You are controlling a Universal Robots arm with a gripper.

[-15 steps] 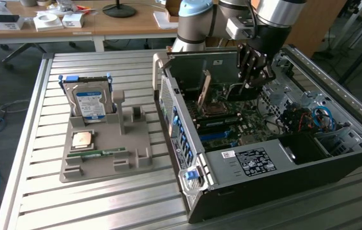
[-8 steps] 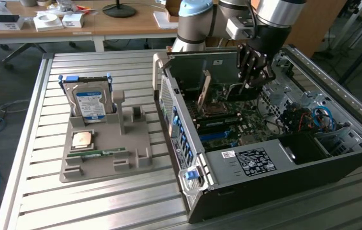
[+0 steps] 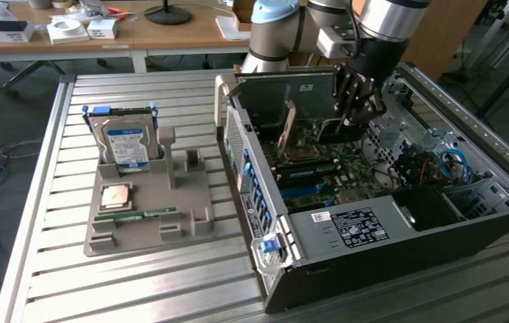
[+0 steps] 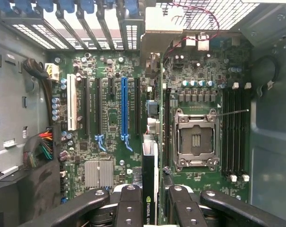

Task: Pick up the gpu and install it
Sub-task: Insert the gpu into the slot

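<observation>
The gpu (image 3: 291,94), a dark flat card with a pale bracket (image 3: 225,101) at one end, hangs edge-down inside the open computer case (image 3: 353,222). My gripper (image 3: 359,116) is shut on its end away from the bracket. In the wrist view the gpu (image 4: 150,161) shows edge-on between the two black fingers (image 4: 128,203), with its bracket (image 4: 157,28) toward the case's rear slot openings. The card hovers over the motherboard (image 4: 109,123), between the long blue slot (image 4: 124,109) and the CPU socket (image 4: 195,139). I cannot tell whether its edge touches the board.
On the slatted metal table (image 3: 57,269), a grey holder (image 3: 147,222) on the exterior view's left carries a silver hard drive (image 3: 127,145), a CPU chip (image 3: 115,196) and a green memory stick (image 3: 138,215). Cables (image 3: 452,165) and drive bays line the case's right end.
</observation>
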